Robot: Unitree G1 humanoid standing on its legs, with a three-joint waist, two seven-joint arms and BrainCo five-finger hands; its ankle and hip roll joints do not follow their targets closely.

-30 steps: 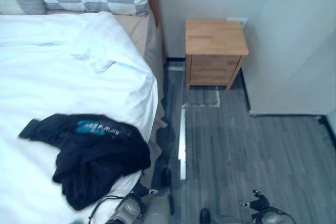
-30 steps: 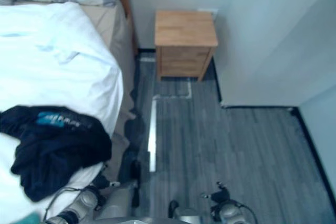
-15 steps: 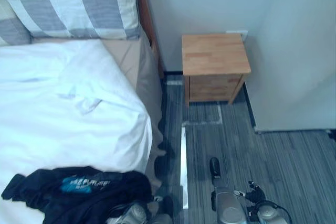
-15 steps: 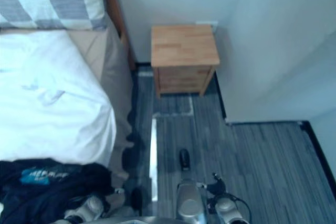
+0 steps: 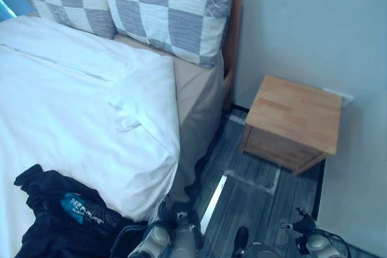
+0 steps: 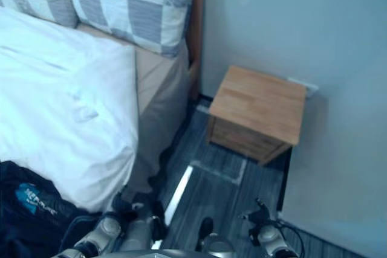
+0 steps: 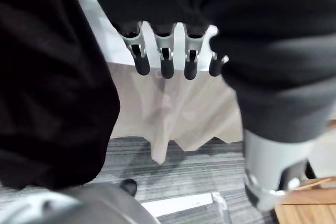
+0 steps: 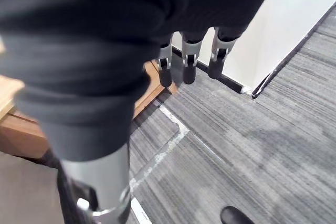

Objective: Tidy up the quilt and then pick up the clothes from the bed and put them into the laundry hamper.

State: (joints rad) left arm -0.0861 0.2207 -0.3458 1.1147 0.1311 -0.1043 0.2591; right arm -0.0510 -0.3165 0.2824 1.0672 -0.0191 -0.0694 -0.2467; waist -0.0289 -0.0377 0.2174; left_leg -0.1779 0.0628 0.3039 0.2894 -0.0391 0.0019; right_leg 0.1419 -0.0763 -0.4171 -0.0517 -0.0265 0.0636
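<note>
**A:** Start at the fingers. What do I have?

**B:** On my left wrist view the left hand [image 7: 173,51] hangs with its fingers [image 7: 166,62] straight and loose, holding nothing. Past them I see the draped edge of the bed sheet [image 7: 173,114] and the grey floor [image 7: 157,174]. The right hand [image 8: 191,51] is the same: fingers [image 8: 189,64] relaxed, empty, pointing at floor near the wooden nightstand [image 8: 10,124].

**A:** And the clothes?

**B:** A dark garment [image 5: 66,216] with a blue print lies bunched on the white quilt [image 5: 72,113] at the near edge of the bed, low on my left in the head views. I judge the left hand nearer by far; the dark mass along one side of its wrist view may be that garment, just beside the hand, though I can't be sure. The right hand is well apart, across the floor strip.

**A:** Long axis?

**B:** Hard to call. The heap is crumpled and cut off by the frame's lower edge, so I can't tell how far it runs toward me.

**A:** Anything else missing?

**B:** I can't place a laundry hamper from here. The quilt reaches up toward the checked pillows [image 5: 163,10] with a small fold [image 5: 124,124] near its corner; I can't judge its far side.
</note>
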